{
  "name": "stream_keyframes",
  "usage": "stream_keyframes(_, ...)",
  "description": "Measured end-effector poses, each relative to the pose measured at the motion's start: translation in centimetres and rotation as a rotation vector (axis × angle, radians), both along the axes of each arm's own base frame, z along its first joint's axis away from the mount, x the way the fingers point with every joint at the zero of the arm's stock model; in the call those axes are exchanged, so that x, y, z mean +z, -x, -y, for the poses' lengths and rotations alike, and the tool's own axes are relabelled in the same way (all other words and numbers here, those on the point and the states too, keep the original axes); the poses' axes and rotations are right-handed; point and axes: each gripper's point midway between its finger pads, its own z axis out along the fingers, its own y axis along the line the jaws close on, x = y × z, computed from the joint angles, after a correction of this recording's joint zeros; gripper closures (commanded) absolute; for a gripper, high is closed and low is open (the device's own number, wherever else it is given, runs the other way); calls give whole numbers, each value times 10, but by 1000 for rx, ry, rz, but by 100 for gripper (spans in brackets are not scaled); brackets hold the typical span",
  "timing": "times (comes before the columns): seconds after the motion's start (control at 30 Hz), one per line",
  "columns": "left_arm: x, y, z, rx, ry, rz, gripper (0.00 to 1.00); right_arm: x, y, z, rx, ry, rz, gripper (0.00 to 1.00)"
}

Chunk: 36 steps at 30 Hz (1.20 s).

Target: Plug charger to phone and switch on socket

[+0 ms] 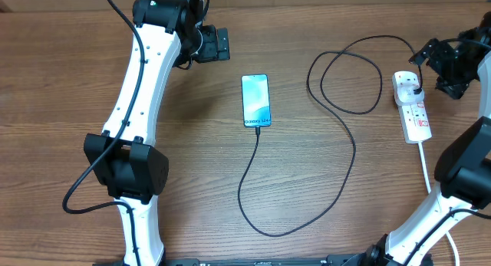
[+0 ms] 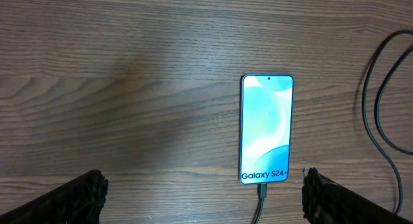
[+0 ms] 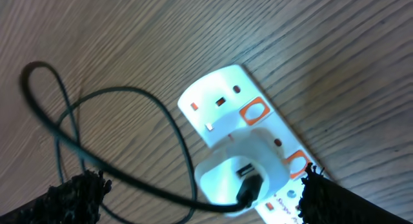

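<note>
At the far left of the desk (image 1: 61, 82), the left arm (image 1: 138, 90) runs up the frame to its wrist near the top edge. Left jaws: spread wide, nothing held. On the wrist camera, the two fingertips (image 2: 71, 198) sit in the lower corners with the phone's near end and its black cable between them.

Just right of that wrist, near the middle of the desk, the phone (image 1: 255, 101) lies flat, screen up and lit pale blue, with the "Galaxy S24" text at its near end.

The charger (image 1: 349, 155) is already in the phone. Its small tip (image 2: 263, 190) is seated in the phone's near edge. From there the black cable runs toward me, swings round in a wide bend and climbs to the right. It then crosses itself in a loop and arcs over to the socket (image 1: 413, 109).

The socket lies lengthwise near the right edge, and a white cord (image 1: 426, 170) leaves its near end. On the right wrist camera the end outlet is empty. A white adapter (image 3: 242, 169) fills the next one, with the charger's black plug (image 3: 248, 185) pushed into it. An orange-red switch (image 3: 253, 112) sits beside each of these outlets; I cannot tell which way either is set.

The right arm (image 1: 460, 159) stands furthest right. Right jaws: spread wide, empty. Their fingertips (image 3: 77, 195) frame the adapter on the wrist camera. Overhead shows them up and right of the socket's far end, apart from it.
</note>
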Motion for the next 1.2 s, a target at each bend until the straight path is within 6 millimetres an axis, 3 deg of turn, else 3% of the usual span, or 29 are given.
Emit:
stream_keyframes(0.43,0,0,0,0,0,0,0,-16,-10,8,-5,26,15,0)
stream_keyframes(0.63,0,0,0,0,0,0,0,-34,-1,4,-4,6,-21,0)
stream_keyframes(0.93,0,0,0,0,0,0,0,-36,0,3,-3,3,-28,0)
stream_keyframes(1.2,0,0,0,0,0,0,0,-66,13,-8,7,-42,-66,0)
